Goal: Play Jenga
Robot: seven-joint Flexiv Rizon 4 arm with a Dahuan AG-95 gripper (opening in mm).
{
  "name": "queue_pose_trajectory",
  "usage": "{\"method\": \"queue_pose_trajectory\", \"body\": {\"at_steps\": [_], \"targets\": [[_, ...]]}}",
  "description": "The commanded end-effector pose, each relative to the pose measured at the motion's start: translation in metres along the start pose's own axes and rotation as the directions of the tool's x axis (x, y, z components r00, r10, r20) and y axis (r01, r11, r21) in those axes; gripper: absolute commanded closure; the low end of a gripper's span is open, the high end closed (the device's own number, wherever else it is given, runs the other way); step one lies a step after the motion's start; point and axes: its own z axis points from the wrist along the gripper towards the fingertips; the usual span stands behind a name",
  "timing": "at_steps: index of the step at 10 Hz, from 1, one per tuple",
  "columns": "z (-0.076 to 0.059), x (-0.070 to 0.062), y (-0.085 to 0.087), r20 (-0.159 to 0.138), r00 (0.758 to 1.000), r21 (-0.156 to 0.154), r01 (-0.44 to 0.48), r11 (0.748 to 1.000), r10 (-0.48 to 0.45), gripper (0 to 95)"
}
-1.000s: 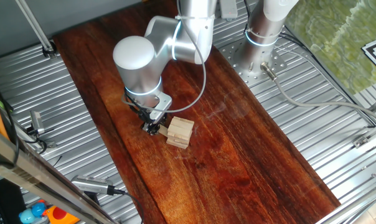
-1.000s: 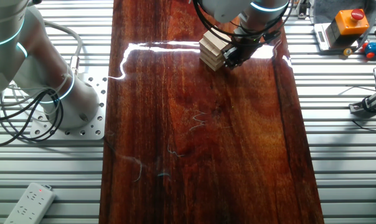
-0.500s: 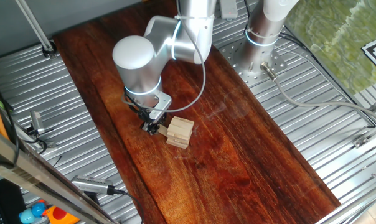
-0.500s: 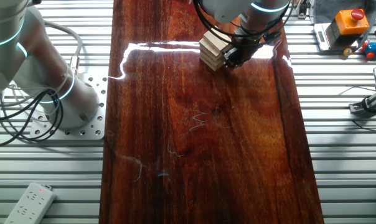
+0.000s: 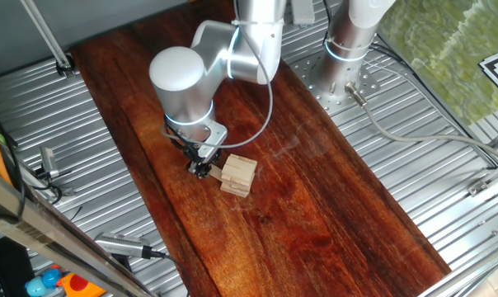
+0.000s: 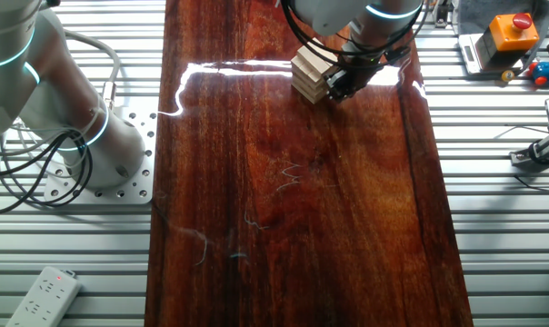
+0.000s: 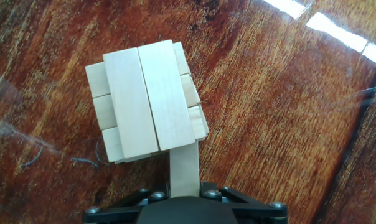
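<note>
Hand view shows us the Jenga (image 7: 147, 102) stack on the dark wooden counter (image 7: 275, 112), one block (image 7: 184, 168) jutting toward our tool (image 5: 204, 169). The tool grips that block.

Jenga stack on the table, gripper at its side

The Jenga stack (image 5: 237, 176) stands on the wooden table (image 5: 315, 206). Against the stack's side sits the gripper (image 5: 203, 167); in the hand view a single block (image 7: 184, 167) juts from the stack toward it. Behind the stack, off the table's far edge, stands the robot's own base (image 5: 348, 49).
</note>
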Motion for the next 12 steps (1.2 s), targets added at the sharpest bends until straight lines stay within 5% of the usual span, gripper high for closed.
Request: {"method": "queue_pose_trajectory", "body": {"at_steps": [1,12], "targets": [[0.0011,0.0010,-0.0001,-0.001,1.000,0.002,0.000,1.000,0.000,95.0],[-0.0001,0.0053,0.0030,-0.003,1.000,0.003,0.007,1.000,-0.007,95.0]]}}
